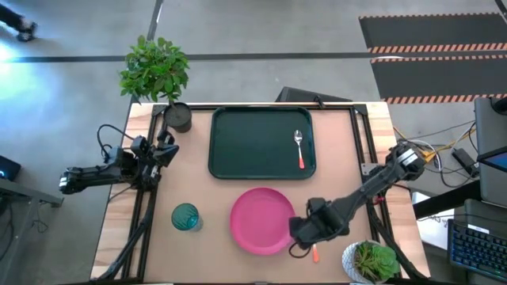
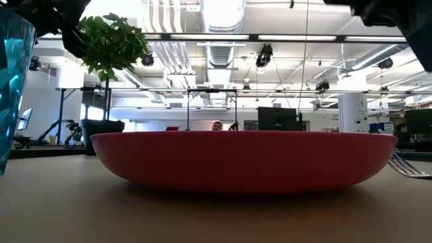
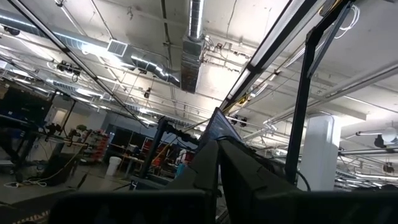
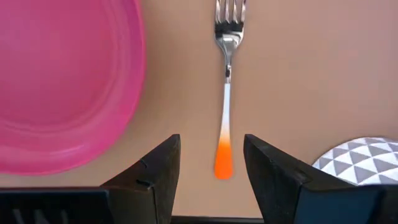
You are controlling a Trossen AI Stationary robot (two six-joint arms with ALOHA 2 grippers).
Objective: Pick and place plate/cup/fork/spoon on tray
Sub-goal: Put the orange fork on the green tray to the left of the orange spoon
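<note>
Orange-handled fork (image 4: 226, 74) lies on the tan wooden table (image 1: 214, 237) near its front edge, just beside the pink plate (image 1: 262, 219), its long axis running front to back. The right gripper (image 4: 210, 167) hovers partly open, empty, over the handle. Polished concrete floor (image 1: 238, 32) surrounds the table.

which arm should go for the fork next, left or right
Right. The right gripper hangs directly above the fork, jaws open astride its orange handle. The left gripper waits at the table's far left edge.
</note>
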